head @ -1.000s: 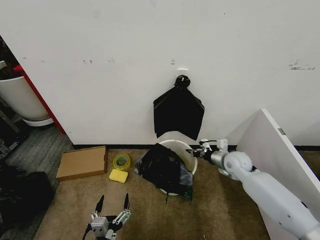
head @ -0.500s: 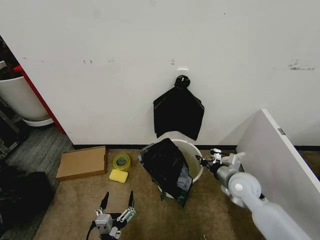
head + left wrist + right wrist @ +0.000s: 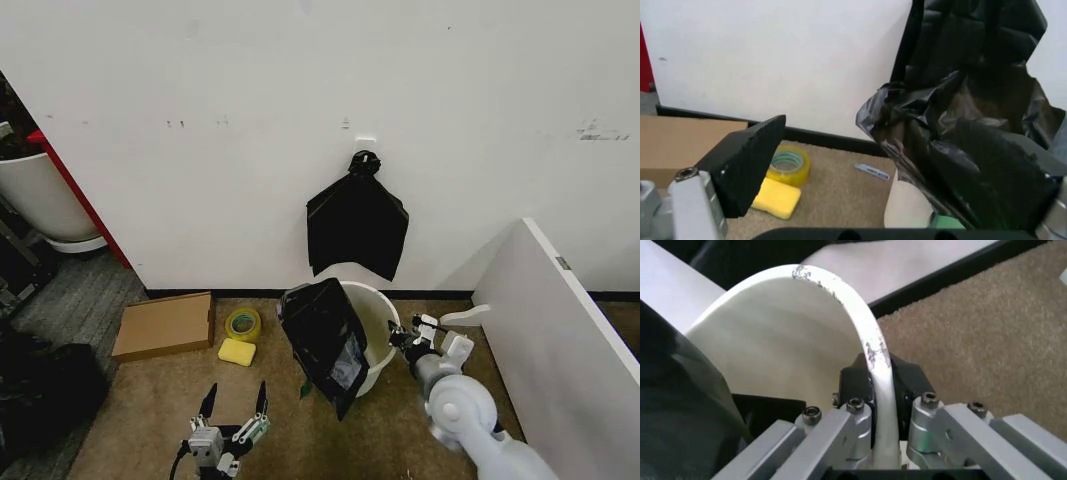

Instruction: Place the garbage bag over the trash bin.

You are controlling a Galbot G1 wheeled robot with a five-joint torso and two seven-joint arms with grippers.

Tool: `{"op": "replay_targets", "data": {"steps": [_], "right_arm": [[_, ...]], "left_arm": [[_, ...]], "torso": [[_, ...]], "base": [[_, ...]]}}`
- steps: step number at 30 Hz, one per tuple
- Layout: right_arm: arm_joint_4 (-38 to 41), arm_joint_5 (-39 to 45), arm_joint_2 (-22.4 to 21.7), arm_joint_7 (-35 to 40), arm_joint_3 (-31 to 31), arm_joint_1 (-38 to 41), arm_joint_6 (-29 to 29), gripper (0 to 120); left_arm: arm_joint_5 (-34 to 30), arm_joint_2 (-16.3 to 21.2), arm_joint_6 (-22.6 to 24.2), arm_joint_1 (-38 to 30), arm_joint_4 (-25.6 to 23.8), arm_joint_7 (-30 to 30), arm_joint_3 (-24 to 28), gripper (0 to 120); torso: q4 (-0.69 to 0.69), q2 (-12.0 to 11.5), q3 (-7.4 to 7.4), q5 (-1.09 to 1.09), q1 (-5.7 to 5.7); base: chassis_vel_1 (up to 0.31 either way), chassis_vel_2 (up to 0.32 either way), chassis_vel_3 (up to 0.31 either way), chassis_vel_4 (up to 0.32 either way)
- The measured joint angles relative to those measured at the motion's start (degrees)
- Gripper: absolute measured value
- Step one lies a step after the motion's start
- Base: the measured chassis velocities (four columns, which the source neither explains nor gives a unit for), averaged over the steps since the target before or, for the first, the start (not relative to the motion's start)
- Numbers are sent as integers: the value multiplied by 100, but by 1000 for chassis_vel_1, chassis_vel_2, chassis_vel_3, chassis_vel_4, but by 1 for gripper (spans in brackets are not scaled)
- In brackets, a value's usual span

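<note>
Bag first: it is thin, shiny and crinkly, so you can guess it is very light and floppy and will slip and bunch up. It hangs over the left side of the bin's rim and droops down the outside toward the carpet. The right side of the rim is bare. A good place for you to hold it looks like the loose edge near the rim, not the hanging middle.

Bin is white, stiff plastic, standing upright, near the wall. It looks light and could tip.

Your right gripper is pinched onto the bin's right rim, one finger inside and one outside.

Your left gripper waits well above the carpet, fingers spread wide, holding nothing, well apart from the bin.

Tape, a sponge and a box lie to the left.
</note>
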Motion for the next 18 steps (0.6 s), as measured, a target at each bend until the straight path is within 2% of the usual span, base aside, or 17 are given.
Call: {"op": "replay_targets", "data": {"steps": [10,18], "right_arm": [[-68,-198,155,50,-84,-106,48,3],[-201,-290,224,19,-132,-110,60,3]], "left_arm": [[-37,64,-56,189,-36,39,-221,100],[-23,115,-112,398,-42,112,-670,100]], "torso": [[0,0,0,0,0],[0,0,0,0,0]], "base": [[0,0,0,0],[0,0,0,0]]}}
